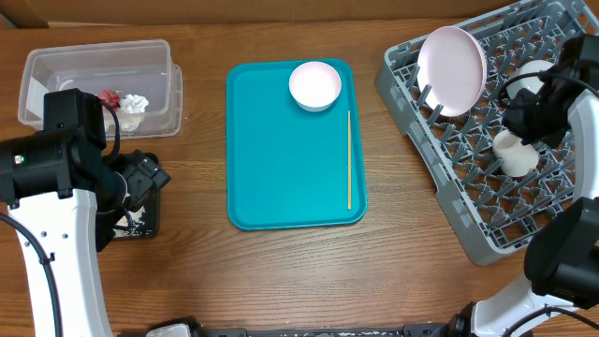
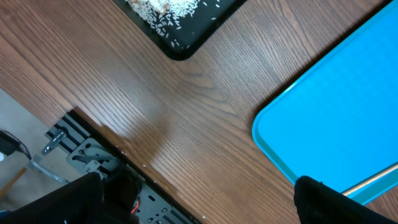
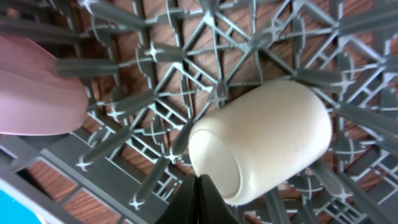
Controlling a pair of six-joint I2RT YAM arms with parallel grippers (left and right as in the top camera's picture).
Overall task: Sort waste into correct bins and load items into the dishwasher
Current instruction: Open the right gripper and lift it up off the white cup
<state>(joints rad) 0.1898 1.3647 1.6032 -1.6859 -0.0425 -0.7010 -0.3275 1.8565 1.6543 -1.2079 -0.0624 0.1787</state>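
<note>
Right gripper (image 3: 200,190): clenched, nothing between its jaws, tip at the rim of the cup (image 3: 267,140). The cup lies on its side among the pegs of the dish rack (image 1: 468,220), which stands on the table (image 1: 197,262) right of the teal tray (image 1: 281,168). A plate (image 1: 451,70) stands on edge in the rack's corner nearest the tray. A pale rim (image 1: 532,71) behind the right arm is too hidden to identify.

Left gripper (image 2: 199,186): spread wide and empty, left of the tray; only the dark ends of its fingers (image 2: 68,199) show. The black tray (image 2: 177,50) beside it holds rice crumbs (image 2: 168,9) and is mostly covered by the arm from overhead.

On the teal tray: a pale bowl (image 1: 315,84) at the far edge, a stick (image 1: 349,159) along the right edge. Far left of it, the clear tub (image 1: 56,70) holds a red wrapper (image 1: 109,96) and a napkin (image 1: 136,103).
</note>
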